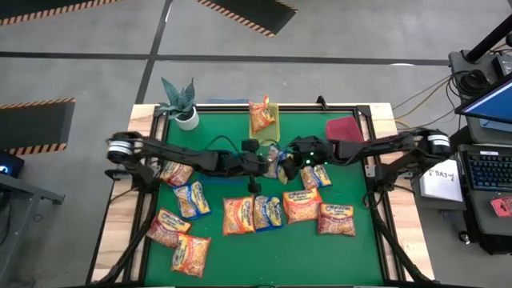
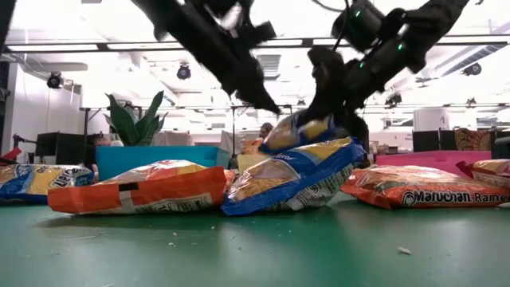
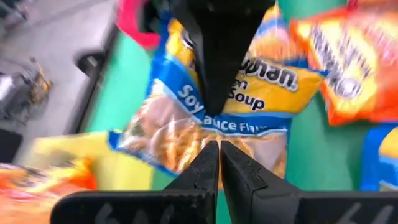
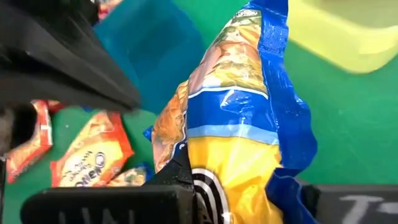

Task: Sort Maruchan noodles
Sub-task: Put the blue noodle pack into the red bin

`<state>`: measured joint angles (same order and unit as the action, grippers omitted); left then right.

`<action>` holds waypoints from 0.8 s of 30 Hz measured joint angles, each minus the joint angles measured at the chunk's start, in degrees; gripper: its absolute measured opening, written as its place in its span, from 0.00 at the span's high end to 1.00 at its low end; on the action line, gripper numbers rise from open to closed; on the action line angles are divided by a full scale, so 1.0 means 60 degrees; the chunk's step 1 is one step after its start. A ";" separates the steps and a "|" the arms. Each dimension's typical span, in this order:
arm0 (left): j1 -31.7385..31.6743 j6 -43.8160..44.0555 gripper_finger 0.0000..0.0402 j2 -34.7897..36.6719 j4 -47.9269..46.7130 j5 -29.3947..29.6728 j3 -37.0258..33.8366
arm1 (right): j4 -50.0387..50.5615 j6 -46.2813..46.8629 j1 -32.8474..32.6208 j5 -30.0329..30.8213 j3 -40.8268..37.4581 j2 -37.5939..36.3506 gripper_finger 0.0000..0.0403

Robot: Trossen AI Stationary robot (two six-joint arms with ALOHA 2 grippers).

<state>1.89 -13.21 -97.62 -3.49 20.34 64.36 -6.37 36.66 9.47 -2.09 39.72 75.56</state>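
Observation:
A blue-edged Maruchan noodle packet (image 1: 275,162) hangs above the middle of the green table, where my two grippers meet. My left gripper (image 1: 269,163) points toward it from the table's left and my right gripper (image 1: 285,165) from the right; only my right is shut on it. In the low view the packet (image 2: 307,127) is in the air above another blue-edged packet (image 2: 291,183) that lies flat on the mat. Several more orange, red and blue-edged packets (image 1: 238,214) lie flat across the near half of the table. My left gripper has its shut, empty fingertips (image 3: 210,155) close to the packet, slanting down from the table's left. My right gripper pinches the packet's yellow printed end (image 4: 233,180) between its two fingers, one dark finger (image 3: 217,56) lying on the printed face. It comes slanting down from the table's right. The packet is lifted clear and stretches away from the fingers toward the left gripper.
At the far edge a yellow bin (image 1: 272,108) holds an orange packet, and a red bin (image 1: 344,128) stands to its right. A blue bin (image 4: 149,50) lies below the left arm. A potted plant (image 1: 180,100) stands at the far left corner.

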 joint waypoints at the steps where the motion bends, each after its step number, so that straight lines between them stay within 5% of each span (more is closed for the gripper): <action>1: 0.0000 -0.0093 1.00 0.0335 0.0009 0.0000 -0.0073 | 0.0159 -0.0015 0.0001 0.0186 0.0000 -0.0283 0.89; 6: 0.0007 -0.0516 1.00 0.1614 -0.0009 0.0011 -0.0374 | 0.1734 -0.0202 0.0153 0.2065 0.0049 -0.1873 0.91; 14: -0.0007 -0.0418 1.00 0.2692 -0.0120 0.0022 -0.0503 | 0.8539 0.1541 0.0909 0.7781 0.1009 -0.3349 0.91; 19: -0.0008 -0.0407 1.00 0.2634 -0.0185 0.0022 -0.0518 | 1.1223 0.3832 0.1468 0.8068 0.1100 -0.3395 0.91; 24: -0.0018 -0.0653 1.00 0.2463 -0.0262 0.0022 -0.0529 | 1.1367 0.3811 0.1676 0.8110 0.0800 -0.3138 0.91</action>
<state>1.78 -17.13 -82.85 -5.06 20.47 61.19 61.83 59.53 19.53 46.57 44.53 56.73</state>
